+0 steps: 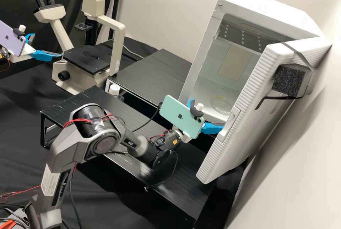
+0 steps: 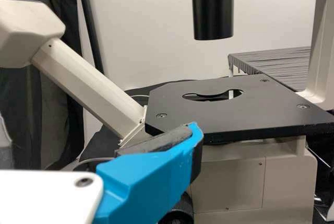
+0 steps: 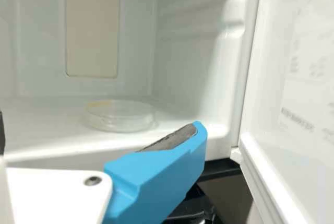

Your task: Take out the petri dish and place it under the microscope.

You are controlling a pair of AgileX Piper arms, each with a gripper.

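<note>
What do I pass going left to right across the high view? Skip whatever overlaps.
Purple phone → binocular microscope → mint-green phone → petri dish → black foam block.

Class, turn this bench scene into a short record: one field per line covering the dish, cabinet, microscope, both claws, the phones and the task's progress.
Petri dish: flat on the cabinet floor
Cabinet: white, door open
Microscope: cream body, black stage
Left claw: open, beside the microscope
Right claw: open, at the cabinet opening
Phones: purple by the left claw, green by the right
Progress: dish not yet taken out
</note>
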